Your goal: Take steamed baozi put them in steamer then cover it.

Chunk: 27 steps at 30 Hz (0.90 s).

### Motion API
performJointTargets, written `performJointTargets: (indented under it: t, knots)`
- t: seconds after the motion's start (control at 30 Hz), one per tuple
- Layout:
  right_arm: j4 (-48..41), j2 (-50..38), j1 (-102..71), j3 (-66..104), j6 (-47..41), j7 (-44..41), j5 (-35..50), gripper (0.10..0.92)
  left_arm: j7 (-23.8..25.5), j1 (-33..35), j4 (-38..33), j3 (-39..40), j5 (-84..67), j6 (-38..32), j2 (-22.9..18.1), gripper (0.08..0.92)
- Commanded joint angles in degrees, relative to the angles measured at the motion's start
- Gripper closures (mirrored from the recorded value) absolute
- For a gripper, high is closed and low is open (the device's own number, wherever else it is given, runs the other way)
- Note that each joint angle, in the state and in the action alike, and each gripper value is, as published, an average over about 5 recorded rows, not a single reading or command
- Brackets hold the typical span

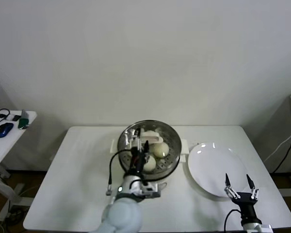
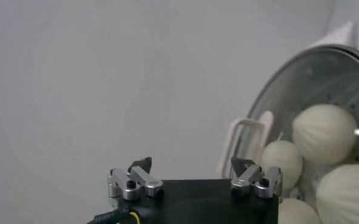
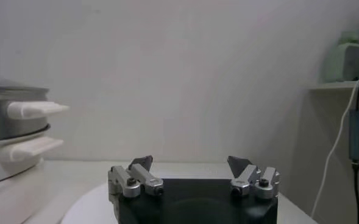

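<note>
Glass cover (image 1: 146,137) sits on the steamer (image 1: 127,156), handle up, directly beneath the left gripper (image 1: 140,150), spread wide and gripping nothing. Inside, under the glass, steamed baozi (image 2: 323,132) clustered on the perforated tray. Beside the steamer, bare white plate (image 1: 218,167); right gripper (image 1: 240,185) wide too, hovering at the plate's near edge above the surface (image 1: 72,184). Covering step looks finished; next calls only for lifting the left gripper clear without nudging the cover. No readable writing or brand anywhere.
</note>
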Motion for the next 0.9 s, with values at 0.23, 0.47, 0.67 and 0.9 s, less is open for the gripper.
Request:
performJointTargets:
  t: [0.23, 0.47, 0.67, 0.9]
  knots:
    - [0.7, 0.4, 0.5, -1.6, -1.6, 0.5, -1.8, 0.203, -11.9, 21.3, -3.4, -42.5, -65.5, -36.0, 2.2, 0.177]
    - [-0.8, -0.4, 0.2, -1.2, -1.4, 0.5, -2.3, 0.203, -6.9, 28.7, 8.7, -46.6, -79.9, -49.9, 2.7, 0.177]
    - [-1.5, -0.9, 0.3, -1.3, -0.3, 0.1, -1.7, 0.203, -4.7, 28.5, 17.6, -44.0, -80.3, -56.9, 1.7, 0.177]
    - [-2.1, -1.1, 0.5, -1.6, 0.2, -0.2, -1.3, 0.203, -3.4, 27.0, 23.8, -41.8, -78.2, -58.5, 0.4, 0.177]
